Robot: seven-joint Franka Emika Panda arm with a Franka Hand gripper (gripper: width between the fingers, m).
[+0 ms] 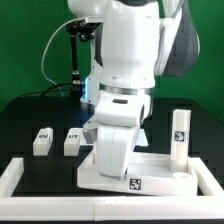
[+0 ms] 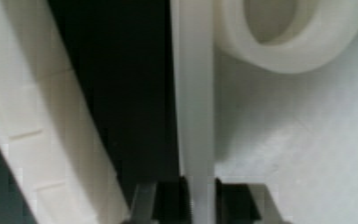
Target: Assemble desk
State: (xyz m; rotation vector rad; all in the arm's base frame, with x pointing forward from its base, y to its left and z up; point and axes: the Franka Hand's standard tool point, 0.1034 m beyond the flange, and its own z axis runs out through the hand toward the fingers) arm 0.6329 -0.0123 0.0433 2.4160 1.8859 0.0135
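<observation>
The desk's white top panel (image 1: pixel 150 172) lies at the front of the black mat, with a tag on its front edge. My gripper (image 1: pixel 112 160) is down on the panel's left part in the exterior view. In the wrist view the dark fingers (image 2: pixel 155 206) stand either side of the panel's thin white edge (image 2: pixel 194 100), and the gripper (image 2: pixel 195 206) is shut on it. A round hole (image 2: pixel 279 40) in the panel shows beside the edge. Two white legs (image 1: pixel 41 140) (image 1: pixel 72 141) lie flat on the exterior view's left. Another leg (image 1: pixel 178 134) stands upright on the right.
The white rail (image 1: pixel 20 178) frames the mat at the front and left, close to the panel; it also shows in the wrist view (image 2: pixel 51 130). A black stand with cables (image 1: pixel 72 60) is at the back left.
</observation>
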